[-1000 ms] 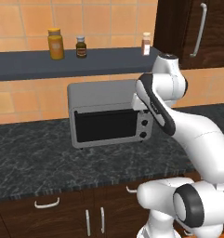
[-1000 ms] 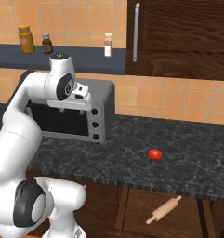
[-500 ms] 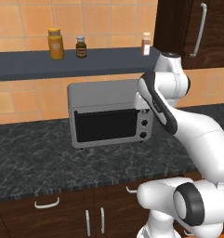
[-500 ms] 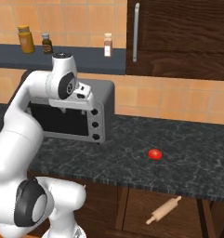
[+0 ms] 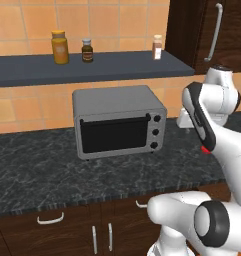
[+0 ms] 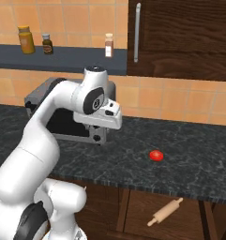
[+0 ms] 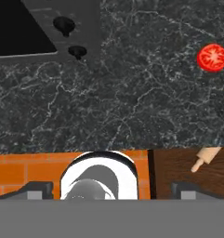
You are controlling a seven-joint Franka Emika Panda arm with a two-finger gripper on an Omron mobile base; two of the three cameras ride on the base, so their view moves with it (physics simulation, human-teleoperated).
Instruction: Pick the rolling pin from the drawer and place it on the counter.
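The rolling pin [image 6: 166,212], a pale tan wooden rod, lies slanted in the open drawer under the counter [image 6: 194,168]. In the hand view its knobby end [image 7: 204,158] pokes in at the lower right, over brown wood. My gripper [image 6: 109,123] hangs above the dark veined counter [image 7: 132,93], just right of the oven front, left of and well above the pin. It points down at the stone. Its two grey fingertips [image 7: 35,188] stand far apart with nothing between them, so my gripper [image 7: 111,189] is open. In the left base view the hand [image 5: 184,120] peeks out behind the forearm.
A grey toaster oven [image 5: 117,121] stands on the counter against the tiled wall. A small red tomato [image 6: 156,155] lies on the stone to the right of my hand. A slate-grey shelf [image 5: 92,67] above carries three jars. A tall dark cabinet [image 6: 180,37] fills the right.
The arm has swung to the right and a little lower, from in front of the oven towards the tomato side. The oven, tomato and rolling pin have stayed put.
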